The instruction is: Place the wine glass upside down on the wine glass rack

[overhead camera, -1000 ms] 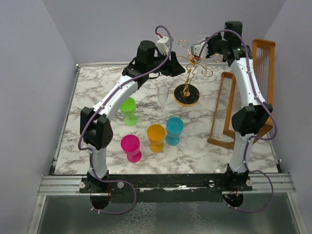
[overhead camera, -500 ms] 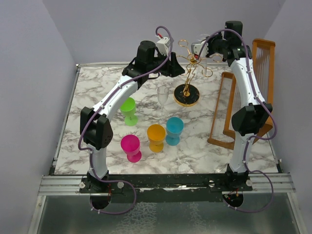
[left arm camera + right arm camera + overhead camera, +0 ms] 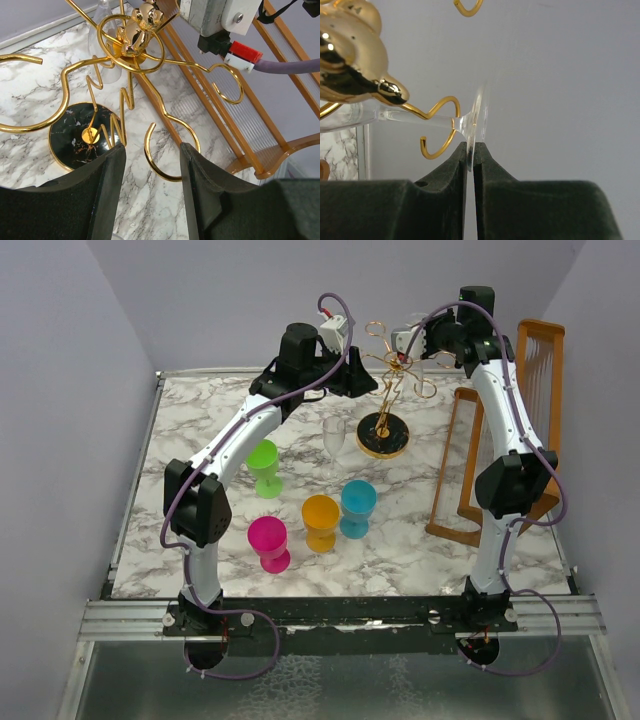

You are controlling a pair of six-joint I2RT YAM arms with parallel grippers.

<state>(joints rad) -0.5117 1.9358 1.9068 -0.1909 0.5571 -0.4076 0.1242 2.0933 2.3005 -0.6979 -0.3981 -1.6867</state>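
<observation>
Pressed almost together, the jaws of the right gripper (image 3: 470, 150) pinch the thin rim of the foot of the glass (image 3: 479, 114). In the right wrist view the clear stem runs sideways from the foot toward the gold knob at the top of the rack (image 3: 351, 60). A curled arm end of the rack loops about the stem just beside the foot. Only the edge of the bowl shows at the frame's left. From above, the right gripper (image 3: 408, 340) is high at the far side of the table (image 3: 180, 440), right beside the rack's top.

The left gripper (image 3: 151, 150) has its jaws spread with nothing between them. It hangs over the rack (image 3: 135, 35), and one open gold ring of an arm shows in the gap between its fingers. The rack's round black base shows below at the left. From above, the left gripper (image 3: 362, 380) sits just left of the rack (image 3: 384, 435).

On the marble, a standing glass (image 3: 333, 437) is upright, just left of the rack's base. Nearer the arm bases stand a green cup (image 3: 265, 465), a pink cup (image 3: 269, 542), an orange cup (image 3: 321, 522) and a blue cup (image 3: 358, 507), the last two touching or nearly so. A wooden frame (image 3: 447, 495) leans at the table's right edge.
</observation>
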